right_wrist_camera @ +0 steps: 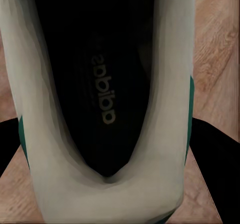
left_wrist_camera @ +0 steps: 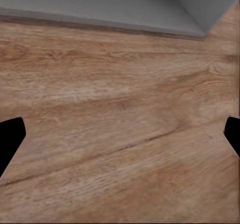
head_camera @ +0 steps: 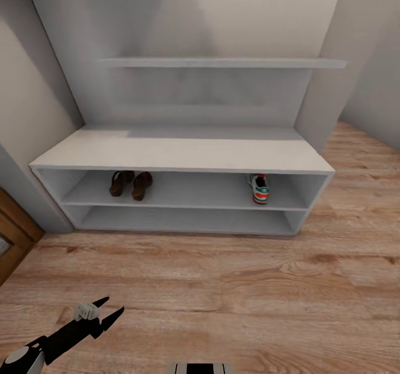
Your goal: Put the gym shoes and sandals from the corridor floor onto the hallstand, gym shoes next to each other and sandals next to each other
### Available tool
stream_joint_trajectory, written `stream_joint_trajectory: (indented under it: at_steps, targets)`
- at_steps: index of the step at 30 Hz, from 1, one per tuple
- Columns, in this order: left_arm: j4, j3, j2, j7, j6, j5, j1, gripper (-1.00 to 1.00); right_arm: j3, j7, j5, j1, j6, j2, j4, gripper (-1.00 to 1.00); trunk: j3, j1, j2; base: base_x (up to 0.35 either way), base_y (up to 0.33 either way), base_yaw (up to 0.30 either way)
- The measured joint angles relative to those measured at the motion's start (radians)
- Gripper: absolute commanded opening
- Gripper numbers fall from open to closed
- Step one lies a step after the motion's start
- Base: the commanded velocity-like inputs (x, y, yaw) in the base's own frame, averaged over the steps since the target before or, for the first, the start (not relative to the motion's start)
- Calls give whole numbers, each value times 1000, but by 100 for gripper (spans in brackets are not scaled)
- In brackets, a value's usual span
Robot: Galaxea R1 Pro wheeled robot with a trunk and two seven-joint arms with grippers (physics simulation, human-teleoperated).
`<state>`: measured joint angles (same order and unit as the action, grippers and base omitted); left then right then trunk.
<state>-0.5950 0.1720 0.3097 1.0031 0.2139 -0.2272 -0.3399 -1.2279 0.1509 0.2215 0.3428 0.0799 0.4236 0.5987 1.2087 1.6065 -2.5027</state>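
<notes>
Right end effector [right_wrist_camera: 112, 154] pinches a gym shoe [right_wrist_camera: 100, 99] by its heel above the corridor floor [right_wrist_camera: 215, 49], left end effector [head_camera: 105, 313] spread empty; risk: slip, or landing apart from the shoe [head_camera: 259, 188] on the hallstand [head_camera: 183, 154].

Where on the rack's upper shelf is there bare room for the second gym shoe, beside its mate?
The upper shelf is bare between the sandals and the gym shoe, bordering that shoe's left. Only a narrower gap separates it from the right wall.
</notes>
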Motion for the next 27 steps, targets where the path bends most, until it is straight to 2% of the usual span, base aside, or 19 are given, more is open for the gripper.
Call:
stream_joint_trajectory:
  at_steps: [7,14,20,27]
  targets:
    - [0,0,0,0,0,-3,0,100,0,0,0,0,0,0,0,-100,0,0,0,-99,-1,0]
    - [0,0,0,0,-2,-5,0,100,0,0,0,0,0,-1,1,-100,0,0,0,-238,0,0]
    - [0,1,0,0,-2,-6,0,100,0,0,0,0,18,-8,1,-100,-2,0,0,-15,0,-89]
    - [1,0,0,0,-2,-6,0,100,1,2,0,0,35,-27,4,-100,-4,0,0,-1,0,-44]
